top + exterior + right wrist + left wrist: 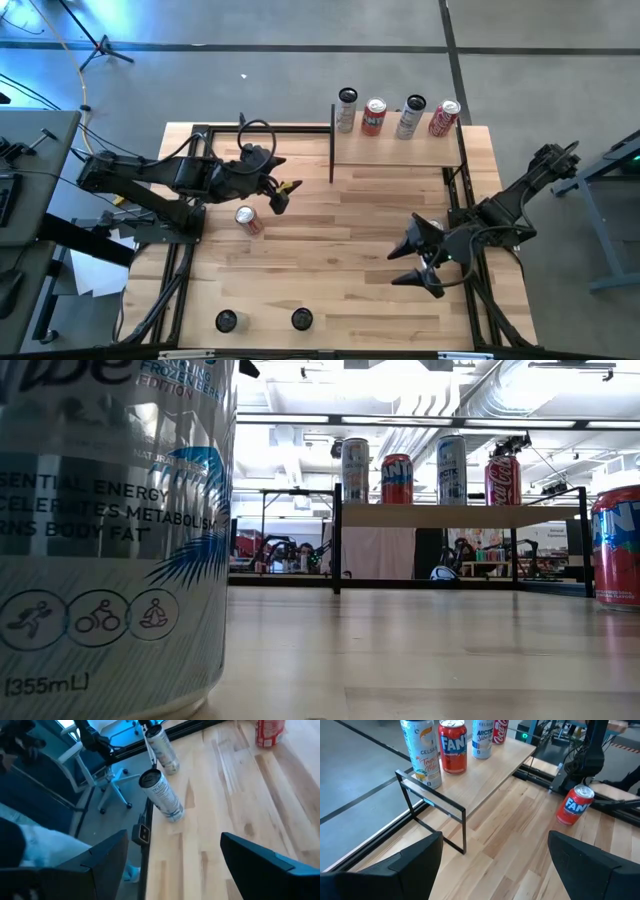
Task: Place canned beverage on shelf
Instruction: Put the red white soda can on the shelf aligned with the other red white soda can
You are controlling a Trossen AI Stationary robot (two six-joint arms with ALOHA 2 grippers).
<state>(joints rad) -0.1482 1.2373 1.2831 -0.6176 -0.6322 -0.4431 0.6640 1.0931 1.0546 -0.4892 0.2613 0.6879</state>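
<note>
Left gripper jaws apart, empty, still well away from the orange can standing on the bench. Two dark-topped cans wait too. Shelf holds four cans. Right gripper jaws apart, idle.

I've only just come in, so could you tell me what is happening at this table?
A two-armed robot is stocking cans onto the shelf, where four cans already stand in a row. The left gripper is open and empty, hovering still well away from a red Fanta can standing on the tabletop. The right gripper waits, open and empty, over the table's right side. Two slim cans wait near the front edge.
</note>
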